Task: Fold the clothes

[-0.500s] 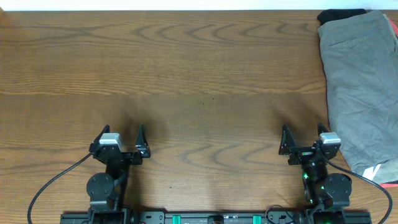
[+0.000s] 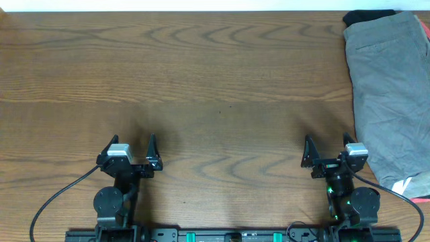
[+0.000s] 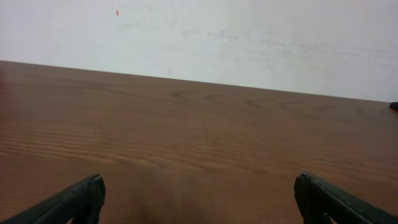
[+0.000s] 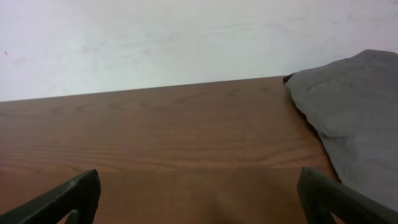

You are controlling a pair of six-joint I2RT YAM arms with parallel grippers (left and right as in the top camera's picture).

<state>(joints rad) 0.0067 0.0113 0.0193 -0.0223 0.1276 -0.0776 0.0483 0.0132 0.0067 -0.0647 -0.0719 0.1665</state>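
The clothes, a pile of mid-grey shorts [image 2: 390, 94], lie along the table's right edge in the overhead view, with a white tag [image 2: 404, 185] at their near end. In the right wrist view the same grey shorts [image 4: 354, 118] fill the right side. My right gripper [image 2: 327, 150] [image 4: 198, 190] stands open near the front edge, just left of the shorts and not touching them. My left gripper [image 2: 130, 149] [image 3: 199, 193] is open at the front left over bare wood, holding nothing.
A dark garment [image 2: 366, 15] peeks out behind the shorts at the back right corner. Something red [image 2: 421, 199] shows at the right edge near the tag. The wooden table [image 2: 215, 81] ends at a white wall [image 3: 199, 37] at the back.
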